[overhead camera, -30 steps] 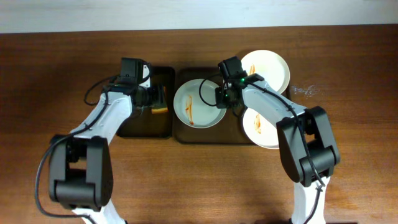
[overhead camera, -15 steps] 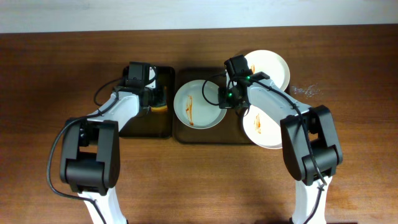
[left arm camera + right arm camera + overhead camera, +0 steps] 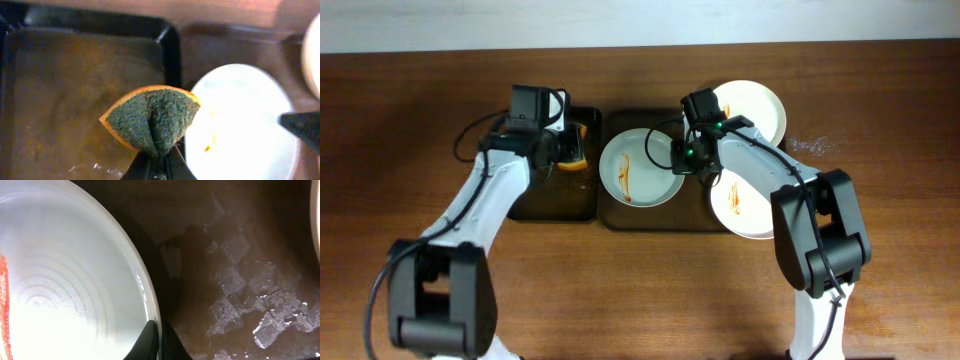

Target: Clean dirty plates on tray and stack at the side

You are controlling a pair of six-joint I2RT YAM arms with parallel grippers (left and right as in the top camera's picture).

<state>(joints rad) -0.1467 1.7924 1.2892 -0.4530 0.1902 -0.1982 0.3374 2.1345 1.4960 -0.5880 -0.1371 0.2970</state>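
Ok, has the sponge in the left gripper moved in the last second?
Yes. In the overhead view the sponge, pinched by the left gripper, now shows nearer the black tray's far end.

Robot lab bench with a staged dish-cleaning setup. Two arms at a bare wooden table point(image 3: 640, 300), plain white wall point(image 3: 420, 25) beyond both grippers. Props: black tray point(image 3: 550, 205) below left gripper point(image 3: 157, 162), which pinches a sponge point(image 3: 152, 117); brown tray point(image 3: 670, 215) and white plates point(image 3: 645, 180) at right gripper point(image 3: 159, 340).
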